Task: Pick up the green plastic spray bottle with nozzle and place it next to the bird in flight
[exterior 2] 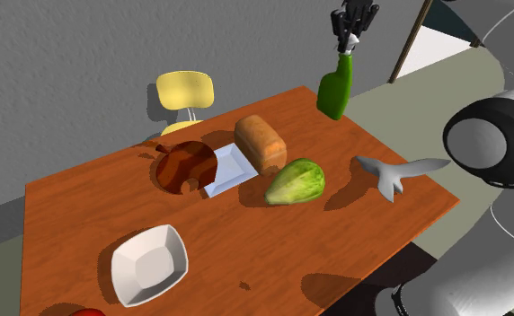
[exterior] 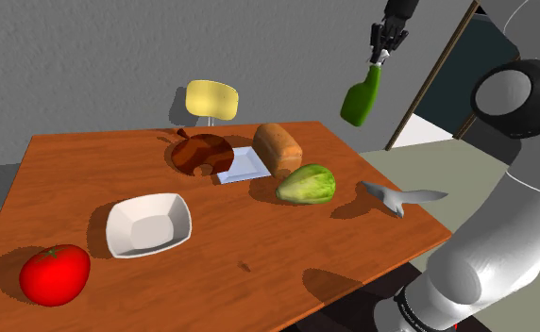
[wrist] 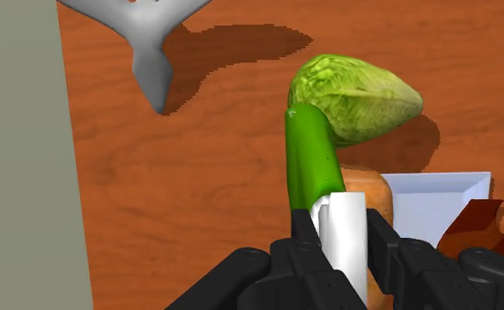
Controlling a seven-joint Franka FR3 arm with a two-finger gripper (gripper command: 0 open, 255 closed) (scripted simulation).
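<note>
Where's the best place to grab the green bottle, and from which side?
By its slim white top, coming from above, the way the pincer grips it now. The green bottle gets wider toward its base, so the narrow top fits between the fingers and the wider body hangs below, probably steady.

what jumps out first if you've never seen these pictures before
A green bottle hangs in the air, held by its white top in the black gripper, high over the right side of the table in the shoulder view. A grey bird lies near that edge beside a lettuce, and a bright red tomato sits at the near left corner.
</note>
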